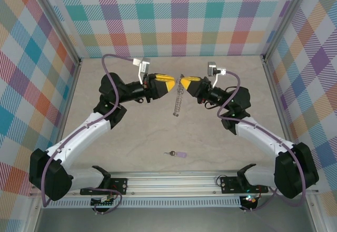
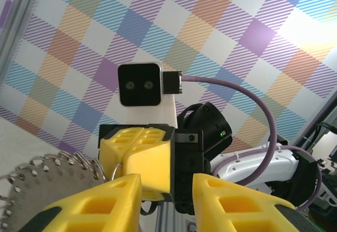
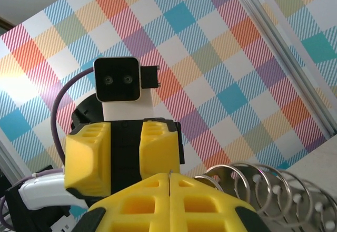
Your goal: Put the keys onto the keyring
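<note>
1. Overhead, both arms reach inward above the tabletop (image 1: 131,137), their yellow tips facing each other and nearly meeting.
2. The right end effector (image 1: 184,80) is pressed together, pinching the rim of the keyring (image 1: 178,99). In the right wrist view, its fingers (image 3: 210,200) meet with no gap, and wire loops fan out to the right.
3. The keyring hangs down from that grip, edge-on to the top camera and clear of the tabletop.
4. The left end effector (image 1: 172,84) sits just beside the top of the hoop. Its fingers (image 2: 105,203) are spread apart, with nothing between them.
5. The keys (image 1: 175,153) lie flat on the tabletop near its front edge, between the two arm bases and well apart from the hoop. The lilac tag points right.
</note>
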### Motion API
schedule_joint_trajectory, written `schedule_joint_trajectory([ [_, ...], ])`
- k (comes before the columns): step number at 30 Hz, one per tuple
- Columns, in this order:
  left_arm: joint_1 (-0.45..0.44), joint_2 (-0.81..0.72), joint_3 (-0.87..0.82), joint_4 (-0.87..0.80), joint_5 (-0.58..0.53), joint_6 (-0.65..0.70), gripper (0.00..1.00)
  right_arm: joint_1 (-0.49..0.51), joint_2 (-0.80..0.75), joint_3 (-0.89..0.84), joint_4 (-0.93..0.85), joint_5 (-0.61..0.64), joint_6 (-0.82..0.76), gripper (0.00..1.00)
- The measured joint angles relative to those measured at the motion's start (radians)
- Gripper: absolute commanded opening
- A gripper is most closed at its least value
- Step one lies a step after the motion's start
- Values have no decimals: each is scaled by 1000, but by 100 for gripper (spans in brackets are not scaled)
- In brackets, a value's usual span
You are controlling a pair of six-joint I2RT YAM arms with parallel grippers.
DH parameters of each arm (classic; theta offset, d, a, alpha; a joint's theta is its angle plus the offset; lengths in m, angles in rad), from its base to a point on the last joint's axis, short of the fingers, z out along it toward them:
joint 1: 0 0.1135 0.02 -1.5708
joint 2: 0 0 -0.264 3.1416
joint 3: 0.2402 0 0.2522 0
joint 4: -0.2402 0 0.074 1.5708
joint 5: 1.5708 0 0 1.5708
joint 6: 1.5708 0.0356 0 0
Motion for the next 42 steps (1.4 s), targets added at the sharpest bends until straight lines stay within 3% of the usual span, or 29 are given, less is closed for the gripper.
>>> schedule_joint_trajectory([
  [37,-13,88,29,2,-11,-3,24,0,3,0,42,9,21,0],
  [42,-13,94,31,5,-11,-3,19,0,3,-1,41,9,21,0],
])
